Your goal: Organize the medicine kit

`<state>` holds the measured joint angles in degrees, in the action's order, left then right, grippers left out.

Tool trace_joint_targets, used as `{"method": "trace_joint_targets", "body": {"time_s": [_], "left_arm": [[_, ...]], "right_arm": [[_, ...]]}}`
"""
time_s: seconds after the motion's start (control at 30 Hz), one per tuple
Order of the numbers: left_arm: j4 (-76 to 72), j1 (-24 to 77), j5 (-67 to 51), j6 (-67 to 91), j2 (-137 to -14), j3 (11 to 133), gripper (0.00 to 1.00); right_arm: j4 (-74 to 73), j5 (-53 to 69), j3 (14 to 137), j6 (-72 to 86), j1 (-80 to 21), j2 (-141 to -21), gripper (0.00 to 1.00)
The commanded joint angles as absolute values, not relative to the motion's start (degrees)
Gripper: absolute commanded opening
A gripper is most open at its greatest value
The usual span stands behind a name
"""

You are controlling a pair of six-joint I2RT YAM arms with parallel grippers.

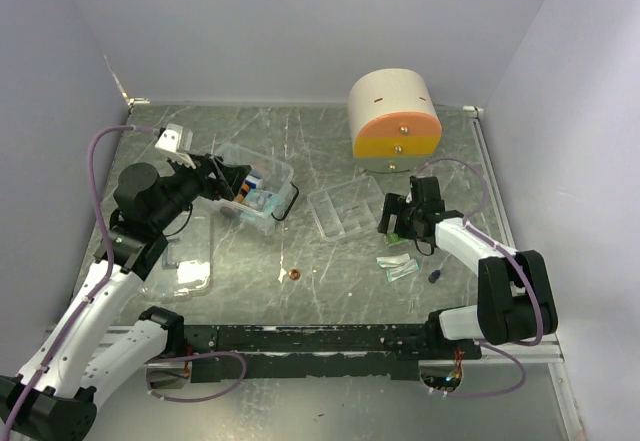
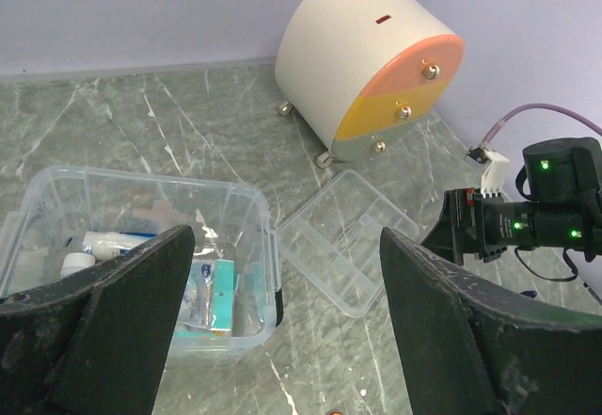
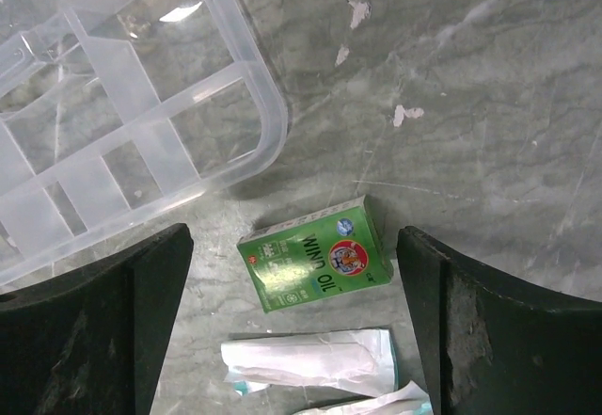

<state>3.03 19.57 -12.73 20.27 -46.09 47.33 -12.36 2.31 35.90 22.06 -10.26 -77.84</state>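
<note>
A clear plastic box (image 1: 255,186) holds medicine packs and tubes; it also shows in the left wrist view (image 2: 141,255). My left gripper (image 1: 228,183) is open and empty high above its left side. A clear divided tray (image 1: 345,208) lies flat mid-table, also in the left wrist view (image 2: 343,241) and the right wrist view (image 3: 122,114). A green Wind Oil box (image 3: 315,253) lies flat on the table below my open, empty right gripper (image 1: 398,223). White sachets (image 3: 310,363) lie just beside it, also in the top view (image 1: 400,264).
A round white drum with an orange-and-yellow face (image 1: 393,121) stands at the back right. A clear lid (image 1: 180,271) lies by the left arm. A small copper ring (image 1: 294,276) and a small dark item (image 1: 434,276) lie near the front. Walls close three sides.
</note>
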Motion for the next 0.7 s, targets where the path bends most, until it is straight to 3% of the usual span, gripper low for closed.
{"method": "trace_joint_targets", "body": {"time_s": [0.0,0.47,0.67], "left_arm": [[0.7,19.2,-14.3,19.5,-45.9,47.0,0.91],[0.8,19.2,-14.2,19.6,-45.9,46.9,0.91],[0.9,19.2,-14.2,19.5,-45.8,46.8,0.91]], "right_arm": [[-14.2,2.4,35.3,23.7,-9.9,-77.4,0.9],[-18.0,-0.1,36.3,25.5,-11.6,-79.3,0.78],[-21.3,-4.2,39.3,25.4,-12.4,-82.8,0.8]]}}
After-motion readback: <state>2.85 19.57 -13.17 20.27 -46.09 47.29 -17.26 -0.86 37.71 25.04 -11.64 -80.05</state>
